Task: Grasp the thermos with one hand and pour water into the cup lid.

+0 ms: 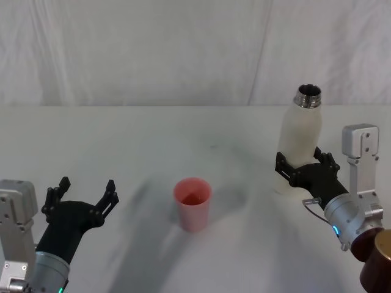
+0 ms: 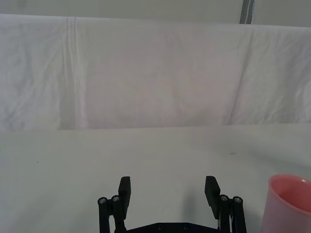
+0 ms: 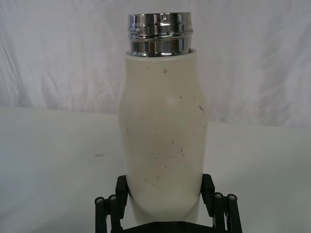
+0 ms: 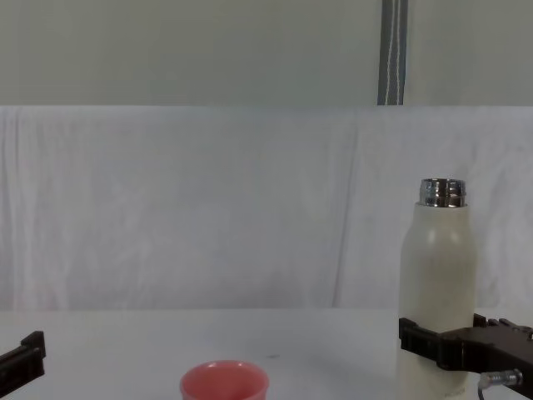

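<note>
The cream-white thermos (image 1: 300,143) (image 3: 163,131) (image 4: 437,275) stands upright on the table at the right, its steel neck uncapped. My right gripper (image 1: 303,160) (image 3: 164,187) (image 4: 441,335) is open around its lower body, one jaw close against each side. The pink cup lid (image 1: 193,202) (image 2: 290,204) (image 4: 225,383) stands upright at the table's middle, left of the thermos. At the near left, well short of the cup lid, my left gripper (image 1: 87,186) (image 2: 167,187) hovers open with nothing between its jaws. The water is out of view.
A white cloth covers the table (image 1: 153,140) and hangs as a backdrop (image 4: 208,208) behind it. A brown cylinder (image 1: 379,262) sits at the near right corner beside my right arm. A metal pole (image 4: 393,50) rises behind the backdrop.
</note>
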